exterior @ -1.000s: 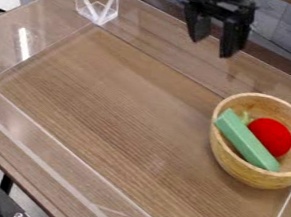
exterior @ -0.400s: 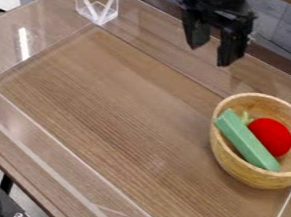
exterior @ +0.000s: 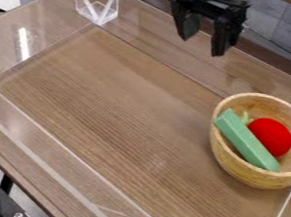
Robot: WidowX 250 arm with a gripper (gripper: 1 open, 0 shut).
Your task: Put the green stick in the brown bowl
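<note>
On the wooden table: I see one bowl.
Bowl (exterior: 220,159): brown, its right rim close to the picture's edge.
Green stick (exterior: 245,140): inside, leaning on the rim.
Red toy (exterior: 270,137): one, beside the stick, its underside hidden.
Gripper (exterior: 206,33): fingers spread, above the table's far side; arm cut off by the top edge.
Table (exterior: 121,107): brown planks.
Clear plastic stand (exterior: 97,6): one, details unclear to me.

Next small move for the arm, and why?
Probably just back the open gripper off a little toward the far edge and stop there. The green stick already lies in the brown bowl, beside the red toy, and the gripper is well away from both, so another grasp looks needless.
</note>
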